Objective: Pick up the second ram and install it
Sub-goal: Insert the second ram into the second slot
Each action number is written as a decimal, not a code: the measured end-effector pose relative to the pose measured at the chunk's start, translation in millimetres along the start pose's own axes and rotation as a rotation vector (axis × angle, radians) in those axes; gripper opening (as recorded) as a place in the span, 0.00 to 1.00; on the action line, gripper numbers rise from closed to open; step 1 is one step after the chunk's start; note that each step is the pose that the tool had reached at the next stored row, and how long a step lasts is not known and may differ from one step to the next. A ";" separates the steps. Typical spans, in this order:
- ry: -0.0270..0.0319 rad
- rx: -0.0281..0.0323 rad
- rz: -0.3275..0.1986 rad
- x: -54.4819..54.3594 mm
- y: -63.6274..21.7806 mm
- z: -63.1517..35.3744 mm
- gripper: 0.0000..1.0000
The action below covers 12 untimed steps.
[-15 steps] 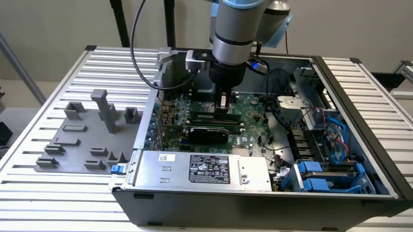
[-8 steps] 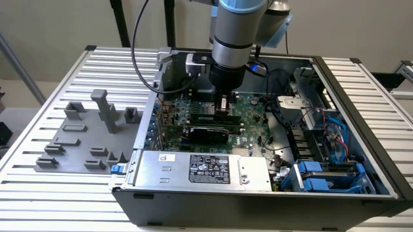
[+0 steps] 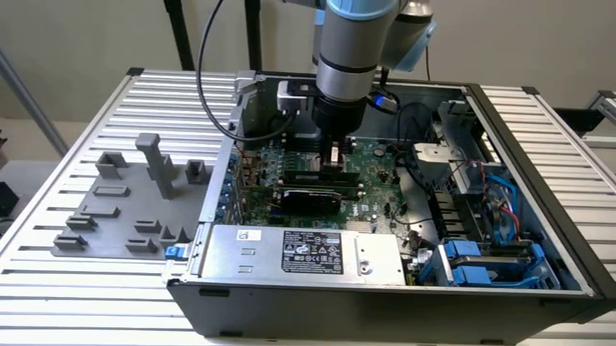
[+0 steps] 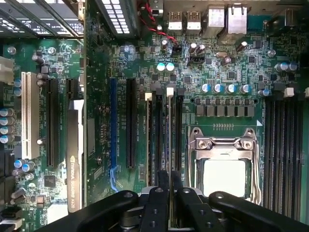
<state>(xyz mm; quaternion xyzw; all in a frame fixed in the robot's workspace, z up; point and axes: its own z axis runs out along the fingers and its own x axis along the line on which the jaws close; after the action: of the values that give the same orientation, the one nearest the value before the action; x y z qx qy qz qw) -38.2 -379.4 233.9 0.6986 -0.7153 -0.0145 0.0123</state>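
Observation:
The second ram [image 4: 170, 130] shows edge-on in the wrist view as a thin dark strip, standing between two long black memory slots [image 4: 157, 135] on the green motherboard [image 4: 227, 72]. My gripper [image 4: 170, 178] is shut on its near end, one black finger [image 4: 162, 181] pressed to each side. In the exterior view my gripper [image 3: 332, 160] reaches straight down into the open computer case, just above the motherboard [image 3: 376, 155] near its middle. Whether the stick is seated in a slot or only held over it I cannot tell.
A metal CPU socket [image 4: 224, 169] lies beside the slots, with more memory slots [image 4: 282, 145] past it. A black graphics card [image 3: 313, 196] and the power supply [image 3: 298, 252] sit in front of the gripper. A grey fixture plate [image 3: 135, 209] rests at the exterior view's left. Cables and drive bays [image 3: 481, 216] crowd the right.

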 end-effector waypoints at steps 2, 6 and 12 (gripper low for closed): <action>0.0003 -0.0001 0.001 0.0 -0.1 1.1 0.00; 0.0003 -0.0002 0.004 0.0 -0.7 3.0 0.00; 0.0002 -0.0002 0.007 0.0 -1.2 3.9 0.00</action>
<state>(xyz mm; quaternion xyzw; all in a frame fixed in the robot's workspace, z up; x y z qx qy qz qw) -37.2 -379.5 230.0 0.6962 -0.7176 -0.0144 0.0125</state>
